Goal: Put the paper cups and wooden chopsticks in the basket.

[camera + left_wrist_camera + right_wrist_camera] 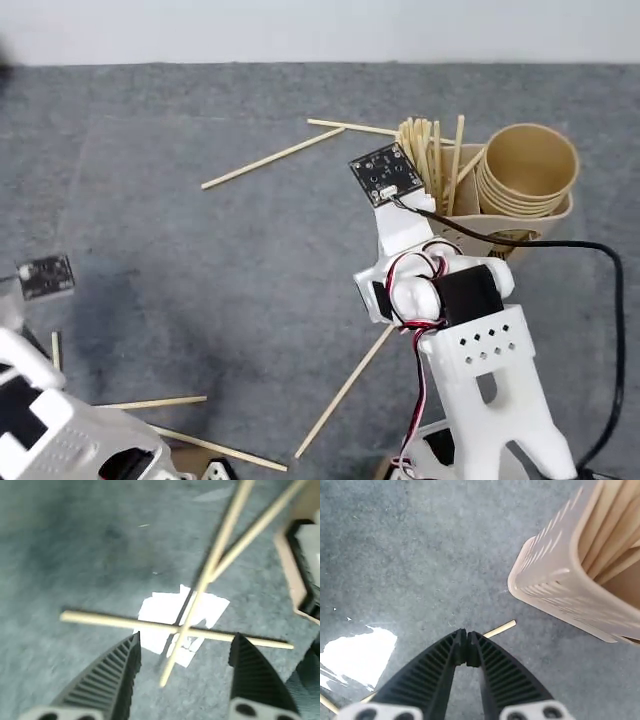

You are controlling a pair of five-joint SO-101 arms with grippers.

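Basket (480, 228) is sitting toward the far right edge of the desk (200, 280), holding stacked paper cups (528, 165) and bunched chopsticks (425, 150). Loose chopsticks (345, 390) are lying across the desk. Right jaws are hanging closed just beside the basket, one chopstick (501, 628) passing behind them; grip unclear. Left jaws are gaping open over crossed chopsticks (175, 626) at the near left corner.

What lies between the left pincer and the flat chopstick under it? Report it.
The left pincer hangs open over the chopstick lying flat on the mat. A second chopstick crosses it right below the opening, apparently on top, so closing would likely catch both. Nothing else intervenes.
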